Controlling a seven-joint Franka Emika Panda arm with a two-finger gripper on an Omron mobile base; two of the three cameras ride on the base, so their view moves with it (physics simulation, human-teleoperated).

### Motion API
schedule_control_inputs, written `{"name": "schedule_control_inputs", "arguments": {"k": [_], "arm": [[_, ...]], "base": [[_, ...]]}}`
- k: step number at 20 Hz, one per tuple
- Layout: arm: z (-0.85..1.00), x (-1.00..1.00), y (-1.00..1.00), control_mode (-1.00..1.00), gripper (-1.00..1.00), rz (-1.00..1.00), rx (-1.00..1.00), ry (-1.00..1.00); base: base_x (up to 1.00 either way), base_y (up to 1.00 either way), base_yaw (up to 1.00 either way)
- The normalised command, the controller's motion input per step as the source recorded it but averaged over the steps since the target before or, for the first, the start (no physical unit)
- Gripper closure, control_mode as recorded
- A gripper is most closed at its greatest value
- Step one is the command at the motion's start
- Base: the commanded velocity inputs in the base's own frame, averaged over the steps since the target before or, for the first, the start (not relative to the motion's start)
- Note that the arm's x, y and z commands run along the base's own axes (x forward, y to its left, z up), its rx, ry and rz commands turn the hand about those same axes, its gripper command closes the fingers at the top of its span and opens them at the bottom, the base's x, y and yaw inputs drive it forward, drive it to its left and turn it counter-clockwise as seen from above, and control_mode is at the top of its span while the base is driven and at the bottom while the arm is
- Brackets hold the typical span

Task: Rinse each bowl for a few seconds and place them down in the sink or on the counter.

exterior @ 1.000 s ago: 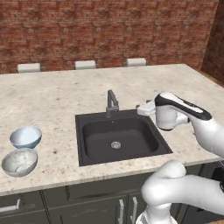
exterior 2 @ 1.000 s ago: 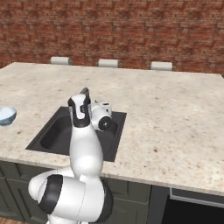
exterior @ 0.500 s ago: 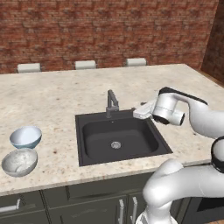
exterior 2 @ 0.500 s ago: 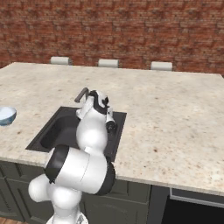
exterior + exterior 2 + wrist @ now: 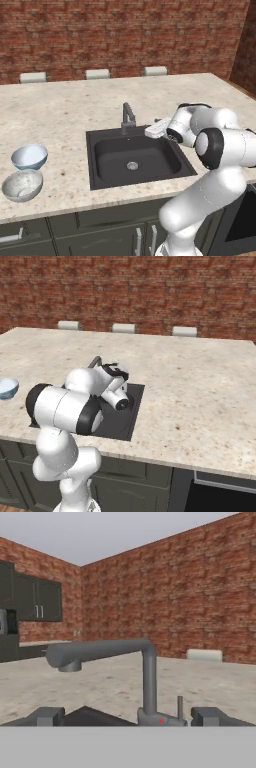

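Bowls: two, side by side on the left part of the desk (image 5: pixel 70 115), well apart from the sink (image 5: pixel 135 160). The pale blue bowl (image 5: pixel 29 156) stands upright nearer the wall; the speckled grey-white bowl (image 5: pixel 22 185) sits just in front of it, so close that I cannot tell whether the rims touch. In the right base view the blue bowl is cut off by the left edge, and the speckled one is out of that frame.

One sink, a black square basin with one silver drain (image 5: pixel 132 165) in its floor. One dark faucet (image 5: pixel 128 118) rises at its back rim; in the hand view it stands close and straight ahead, spout reaching to the left, with a thin lever just right of its base.

One tool (image 5: pixel 129 716), held level near the back right corner of the sink, pointing at the faucet. Its two dark fingertips (image 5: pixel 46 716) stand wide apart at the bottom of the hand view with nothing between them: open and holding nothing. In the left base view its tip is a small pale blur, fingers hard to make out; in the right base view the arm's own body hides much of the sink and faucet.

Three pale chair backs (image 5: pixel 97 74) show beyond the far edge of the desk, only their tops visible. Dark cabinets (image 5: pixel 30 599) hang on the brick wall in the hand view.
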Motion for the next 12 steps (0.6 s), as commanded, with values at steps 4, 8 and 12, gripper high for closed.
{"name": "schedule_control_inputs", "arguments": {"k": [4,8,12], "arm": [[0.0,0.49,0.0,-1.0,-1.0,0.0,0.01,0.04],[0.0,0.48,0.0,-1.0,-1.0,0.0,0.01,0.07],[0.0,0.4,0.0,-1.0,-1.0,0.0,0.0,0.07]], "base": [[0.0,0.0,0.0],[0.0,0.0,0.0],[0.0,0.0,0.0]]}}
